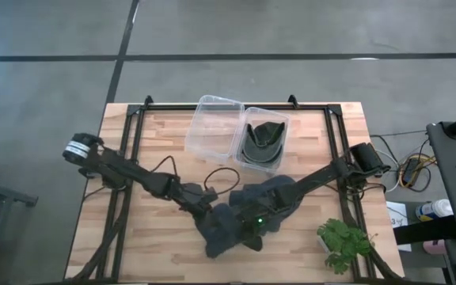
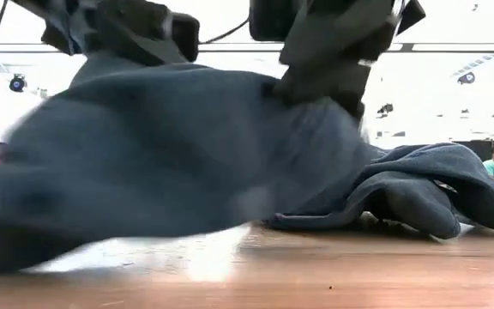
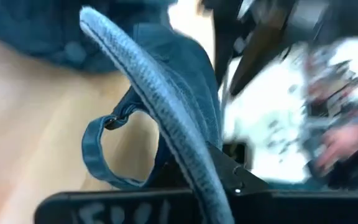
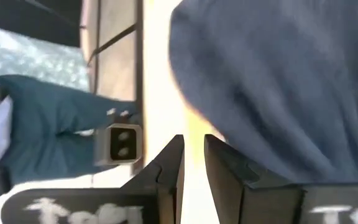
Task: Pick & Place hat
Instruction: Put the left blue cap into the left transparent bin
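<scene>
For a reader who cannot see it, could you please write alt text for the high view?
Both grippers, left and right, meet over a dark blue hat on the wooden table. Behind it, a clear open container holds another dark hat.

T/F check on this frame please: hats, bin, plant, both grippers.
1. The clear bin holds a dark hat. True.
2. The left gripper is shut on the brim of a blue hat. True: the left wrist view shows the brim clamped between its fingers.
3. The plant stands inside the bin. False: it stands on the table near the right front corner, apart from the bin.
4. The right gripper is parked off the table. False: it is over the hats at table centre, with a narrow gap between its fingers.
5. The bin sits at the table's front edge. False: it sits at the back edge.
</scene>
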`<state>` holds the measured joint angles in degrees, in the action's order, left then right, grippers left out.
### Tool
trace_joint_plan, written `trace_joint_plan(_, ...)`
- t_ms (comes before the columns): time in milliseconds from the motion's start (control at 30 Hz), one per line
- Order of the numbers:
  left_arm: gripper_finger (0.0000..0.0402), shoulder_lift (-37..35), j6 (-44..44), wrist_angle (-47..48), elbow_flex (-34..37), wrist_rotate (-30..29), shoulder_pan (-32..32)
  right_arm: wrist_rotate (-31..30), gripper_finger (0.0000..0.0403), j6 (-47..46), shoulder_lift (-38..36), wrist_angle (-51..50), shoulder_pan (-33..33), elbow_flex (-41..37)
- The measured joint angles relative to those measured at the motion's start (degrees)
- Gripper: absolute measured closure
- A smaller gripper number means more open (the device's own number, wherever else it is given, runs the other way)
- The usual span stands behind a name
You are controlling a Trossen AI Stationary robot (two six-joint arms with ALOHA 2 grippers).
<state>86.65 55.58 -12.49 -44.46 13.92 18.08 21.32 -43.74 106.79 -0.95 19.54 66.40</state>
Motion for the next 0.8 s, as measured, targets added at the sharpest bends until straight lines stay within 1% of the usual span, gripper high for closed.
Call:
trace_joint_plan(100, 0.0396, -5.37, -8.94, 18.07, -5.7, -0.7, 0.69, 1.05, 0.0344, 0.06, -3.31, -2.17, 0.22, -0.01)
trace_joint_plan(167, 0.0396, -8.51, -15.67, 29.56, -10.94, -3.71, 1.37, 0.94, 0.0344, 0.27, -5.96, -3.74, 0.29, -0.03)
trace_joint_plan(267, 0.0396, -11.74, -23.68, 44.53, -19.02, -12.34, 2.33, -1.85, 0.0344, 0.39, -10.75, -6.66, 0.36, -0.03)
trace_joint_plan(367, 0.0397, -13.53, -30.52, 53.8, -26.63, -23.2, 3.29, -7.55, 0.0344, 0.43, -15.4, -9.91, 0.33, 0.01)
trace_joint_plan(433, 0.0397, -14.18, -35.58, 57.56, -31.4, -32.6, 4.52, -11.09, 0.0344, 0.44, -17.7, -12.71, 0.29, -0.01)
trace_joint_plan(500, 0.0395, -14.36, -42.63, 60.01, -35.69, -42.16, 6.22, -14.22, 0.0344, 0.59, -19.67, -17.45, 0.27, -0.02)
trace_joint_plan(567, 0.0389, -13.97, -52.44, 60.47, -39.01, -50.13, 8.02, -17.72, 0.0344, 0.64, -21.23, -21.37, 0.28, -0.03)
trace_joint_plan(600, 0.0386, -13.47, -58.7, 60.61, -40.17, -54.22, 9.16, -20.07, 0.0344, 0.63, -22.1, -23.91, 0.33, -0.04)
trace_joint_plan(700, 0.0385, -11.87, -80.15, 60.84, -41.72, -66.6, 10.29, -27.5, 0.0344, 0.68, -24.58, -28.14, 0.33, -0.09)
trace_joint_plan(733, 0.0387, -11.31, -85.26, 60.89, -41.77, -70.4, 9.86, -29.81, 0.0344, 0.65, -25.25, -29.24, 0.24, -0.07)
trace_joint_plan(767, 0.0389, -10.97, -88.48, 60.98, -41.59, -72.97, 8.87, -31.6, 0.0344, 0.66, -25.84, -29.59, 0.11, -0.07)
trace_joint_plan(800, 0.0392, -10.47, -89.71, 61.45, -41.2, -74.03, 7.63, -32.31, 0.0344, 0.62, -26.27, -29.25, -0.18, -0.07)
